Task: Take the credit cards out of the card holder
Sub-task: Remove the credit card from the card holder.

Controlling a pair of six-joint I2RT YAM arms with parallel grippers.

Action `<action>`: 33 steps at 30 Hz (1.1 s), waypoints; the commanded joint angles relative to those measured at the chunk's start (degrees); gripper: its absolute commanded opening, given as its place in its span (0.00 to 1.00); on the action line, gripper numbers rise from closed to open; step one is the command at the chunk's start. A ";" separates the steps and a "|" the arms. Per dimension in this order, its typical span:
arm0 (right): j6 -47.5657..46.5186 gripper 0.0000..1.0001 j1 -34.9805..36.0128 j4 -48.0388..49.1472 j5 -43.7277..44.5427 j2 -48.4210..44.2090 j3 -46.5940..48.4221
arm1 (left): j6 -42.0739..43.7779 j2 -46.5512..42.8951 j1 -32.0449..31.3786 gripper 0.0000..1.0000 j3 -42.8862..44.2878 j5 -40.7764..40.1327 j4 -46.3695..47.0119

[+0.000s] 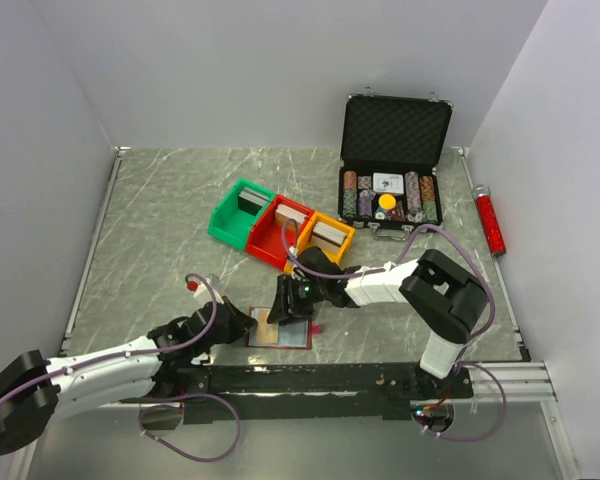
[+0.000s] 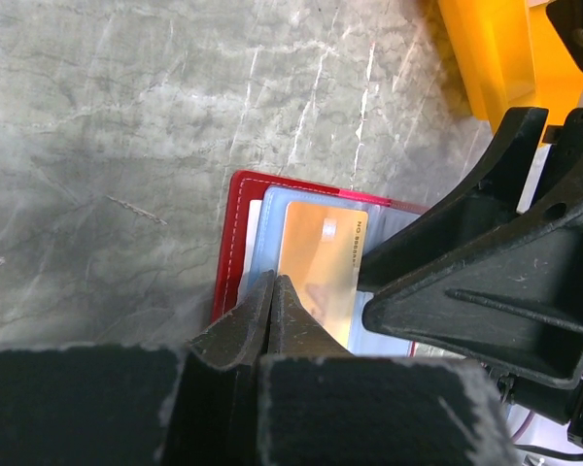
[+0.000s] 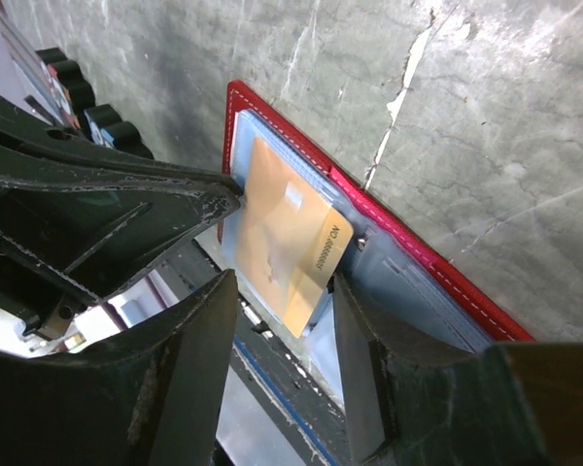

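My left gripper [image 2: 274, 291] clenched, tips on the open card holder [image 2: 235, 209] at the near edge of the table [image 1: 160, 230], orange credit card [image 2: 321, 262] on it, my right gripper [image 3: 284, 286] released, astride the card

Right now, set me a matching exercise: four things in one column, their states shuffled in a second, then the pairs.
Things
1. card holder
2. left gripper
3. right gripper
4. chip case

States
A. jaws apart, astride the orange card
B. lid up
C. shut
D. lying flat, spread open

Pairs: 1-D, 2-C, 3-A, 4-B
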 commanded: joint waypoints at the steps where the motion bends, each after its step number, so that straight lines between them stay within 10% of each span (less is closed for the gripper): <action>1: -0.37 0.50 -0.01 1.76 3.05 0.83 -2.18 | -2.02 -0.71 -0.41 0.01 -1.69 -0.58 -5.12; 33: 5.88 0.25 -0.10 22.80 -0.47 -4.63 -9.06 | -3.26 4.65 -0.85 0.01 -1.08 -0.05 -3.45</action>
